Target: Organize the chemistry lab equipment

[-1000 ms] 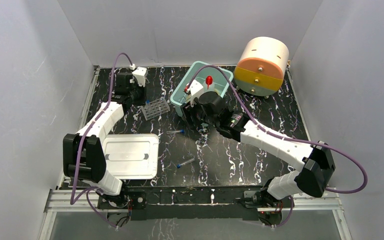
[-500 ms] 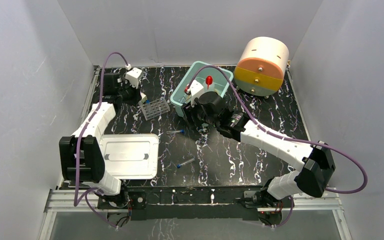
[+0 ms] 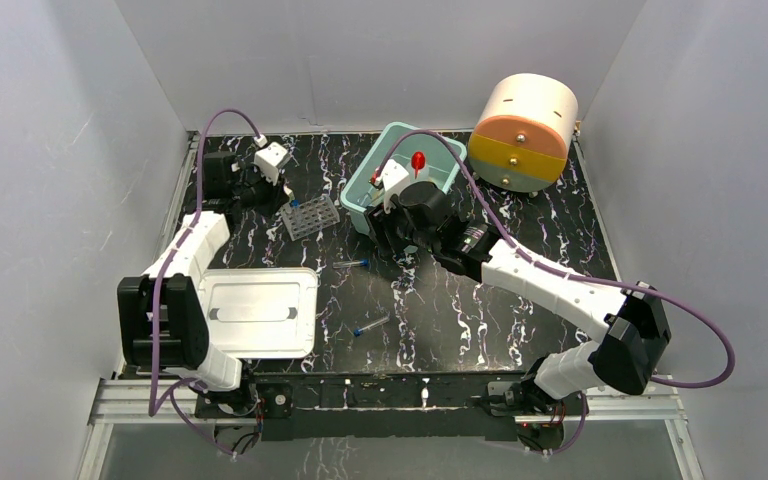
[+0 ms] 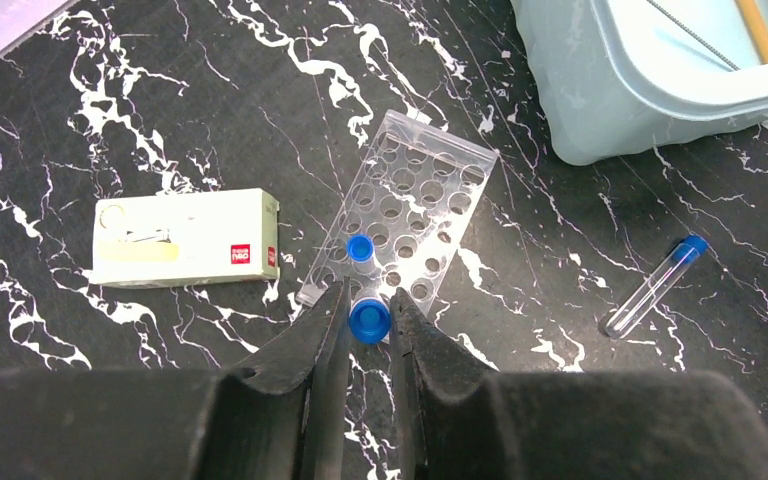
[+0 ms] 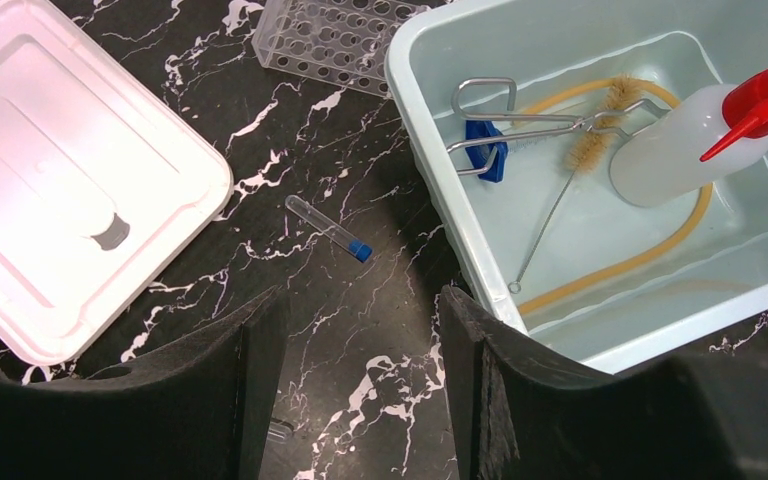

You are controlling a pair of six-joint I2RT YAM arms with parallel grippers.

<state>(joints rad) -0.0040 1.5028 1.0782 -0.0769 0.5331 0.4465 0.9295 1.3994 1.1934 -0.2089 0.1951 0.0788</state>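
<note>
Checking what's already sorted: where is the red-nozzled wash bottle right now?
In the right wrist view, the wash bottle sits inside the pale bin, toward the right, beside the brush and tan tubing.

Your left arm [image 3: 192, 245] reaches far forward, left gripper [image 4: 370, 302] pinched on a blue-capped tube [image 4: 369, 321]; your right arm [image 3: 550, 285] stretches diagonally left, right gripper [image 5: 360, 297] partly open.

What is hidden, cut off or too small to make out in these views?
Left wrist view: the left gripper hides the body of the thin blue-capped tube it holds; whether it sits in the clear plastic tube rack is unclear.
Top view: the right arm covers most of the pale teal bin.
Right wrist view: the right gripper cuts off a second clear tube.
Left wrist view: the cream box has print too small to read.
</note>
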